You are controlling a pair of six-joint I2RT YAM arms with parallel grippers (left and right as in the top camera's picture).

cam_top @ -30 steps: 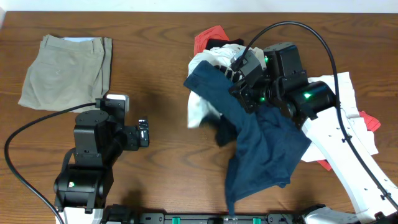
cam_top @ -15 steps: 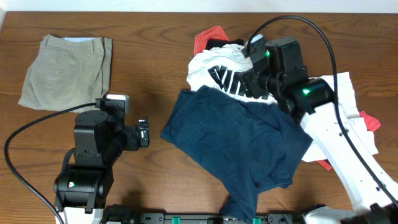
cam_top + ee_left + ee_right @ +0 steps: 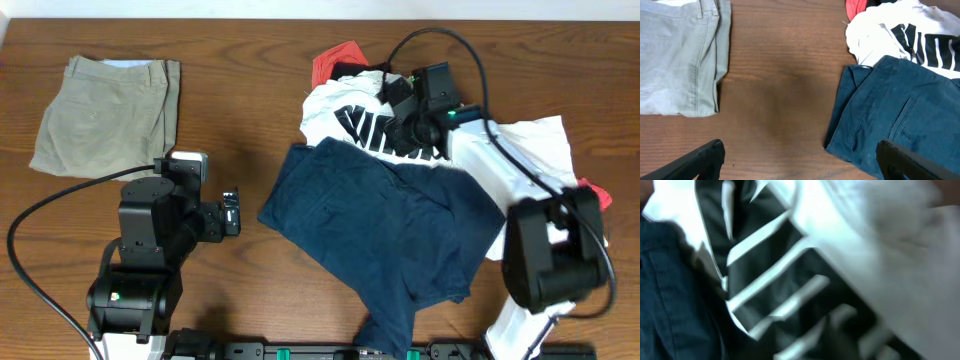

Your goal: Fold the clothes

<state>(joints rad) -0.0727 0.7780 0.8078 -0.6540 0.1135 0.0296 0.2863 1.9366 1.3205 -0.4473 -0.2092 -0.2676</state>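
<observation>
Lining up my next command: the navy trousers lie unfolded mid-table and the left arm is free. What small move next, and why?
Probably ease the left gripper across to the nearest corner of the navy trousers. Its jaws stand open, empty and close to that corner, while the right gripper sits over the white shirt, its grip unclear.

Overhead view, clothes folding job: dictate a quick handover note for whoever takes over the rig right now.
Left gripper: open, empty, over bare table.
Right gripper: down at the white lettered shirt; can't tell how its jaws stand.
Done: khaki trousers lie folded at far left.
Navy trousers: spread out mid-table, unfolded, touching the shirt's near edge.
Left: fold the navy trousers, the shirt, the red piece behind it and the white cloth at right.
</observation>
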